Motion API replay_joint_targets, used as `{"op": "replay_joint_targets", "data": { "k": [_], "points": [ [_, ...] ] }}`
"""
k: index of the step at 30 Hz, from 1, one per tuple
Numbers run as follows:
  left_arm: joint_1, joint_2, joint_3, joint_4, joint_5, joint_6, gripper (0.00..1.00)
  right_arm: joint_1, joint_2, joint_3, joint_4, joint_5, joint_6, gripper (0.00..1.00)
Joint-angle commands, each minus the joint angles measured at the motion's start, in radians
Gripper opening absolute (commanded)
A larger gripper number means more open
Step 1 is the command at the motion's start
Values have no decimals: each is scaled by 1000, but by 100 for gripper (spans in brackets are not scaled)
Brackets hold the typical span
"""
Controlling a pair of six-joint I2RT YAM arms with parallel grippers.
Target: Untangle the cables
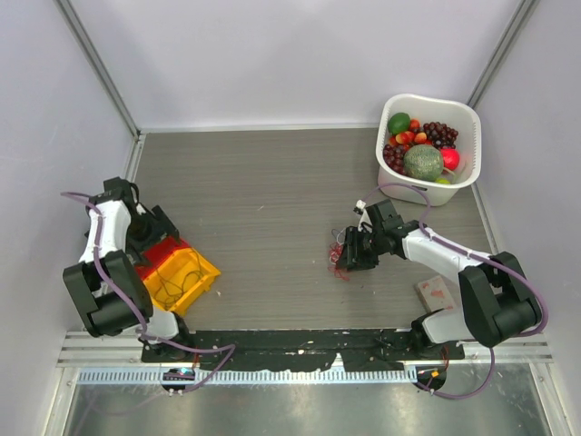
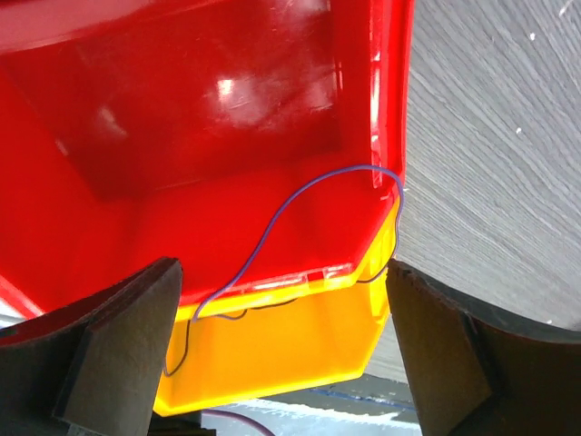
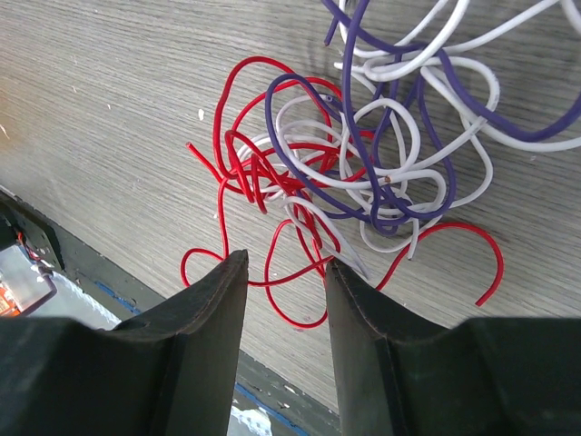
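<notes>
The cables (image 1: 338,259) lie on the wooden table as a loose tangle (image 3: 377,213) of red, white and purple wires. My right gripper (image 1: 350,256) is low over the tangle's near edge. In the right wrist view this gripper (image 3: 284,272) is open, with a red loop (image 3: 278,282) lying on the table between its fingertips, not pinched. My left gripper (image 1: 156,229) hovers over the bins at the left. In the left wrist view it (image 2: 281,354) stands wide open and holds nothing. One thin purple wire (image 2: 263,241) drapes over the red bin's (image 2: 182,136) rim into the yellow bin (image 2: 272,354).
The red bin (image 1: 162,254) and yellow bin (image 1: 189,277) sit side by side near the left arm's base. A white basket (image 1: 434,193) full of fruit stands at the back right. A small pinkish pad (image 1: 436,292) lies by the right arm's base. Grey walls close both sides.
</notes>
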Motion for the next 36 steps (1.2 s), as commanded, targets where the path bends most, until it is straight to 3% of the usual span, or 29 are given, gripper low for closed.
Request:
{"op": "replay_joint_targets", "data": {
  "k": [1, 5, 8, 12, 21, 25, 36],
  "points": [
    [0, 27, -27, 15, 145, -7, 95, -5, -33, 2, 33, -21, 1, 45],
    [0, 10, -36, 28, 214, -22, 78, -5, -37, 0, 33, -21, -2, 45],
    [0, 2, -18, 23, 226, -24, 57, -2, -37, 3, 35, -20, -1, 45],
    [0, -13, -4, 38, 220, -28, 38, -3, -33, 10, 29, -20, -1, 45],
    [0, -9, -38, 69, 202, -24, 15, -5, -24, 19, 17, -18, -1, 45],
    [0, -32, -29, 68, 200, -21, 0, -5, -17, 25, 12, -20, -1, 45],
    [0, -174, -35, 28, 177, -44, 0, -3, -4, 36, 3, -27, 6, 45]
  ]
}}
